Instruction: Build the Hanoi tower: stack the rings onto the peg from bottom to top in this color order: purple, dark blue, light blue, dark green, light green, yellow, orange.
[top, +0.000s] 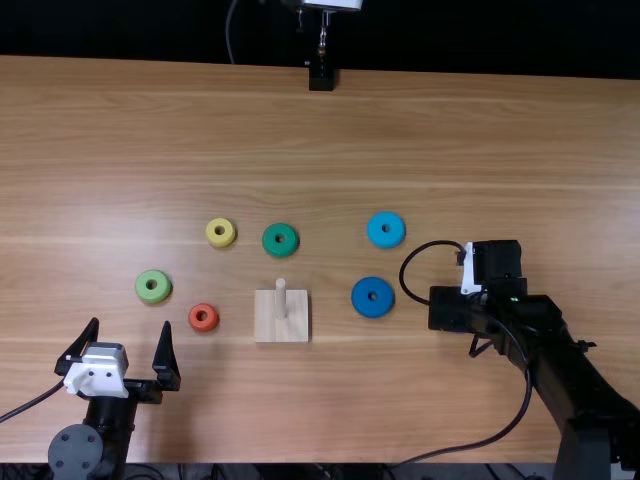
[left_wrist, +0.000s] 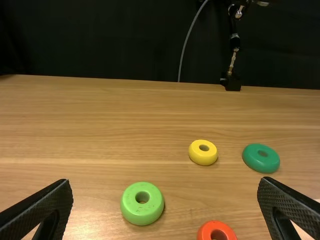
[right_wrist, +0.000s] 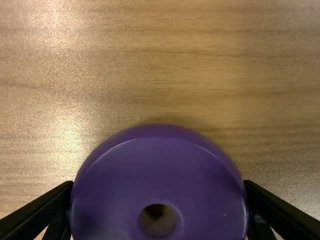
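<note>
Purple round ring (right_wrist: 112, 190), gripped by right end effector (top: 468, 274), light brown wooden worktop (top: 520, 150), left end effector (top: 131, 324), fingers apart, pale wooden peg (top: 281, 297).

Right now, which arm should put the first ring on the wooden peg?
Right, I think: its black fingers grip the purple ring, which goes first, while the left arm's fingers are open and empty.

The base (top: 267, 328) rests on the table (top: 300, 400); the peg (top: 281, 291) stands on it. Right: near ring (top: 362, 303), far ring (top: 377, 234) behind. Directly behind the base: rear ring (top: 289, 246); rear-left ring (top: 220, 242) left of that. Left: inner ring (top: 205, 326), outer ring (top: 153, 297). Held ring (right_wrist: 160, 175): between the fingers of the right gripper (top: 450, 308).
</note>
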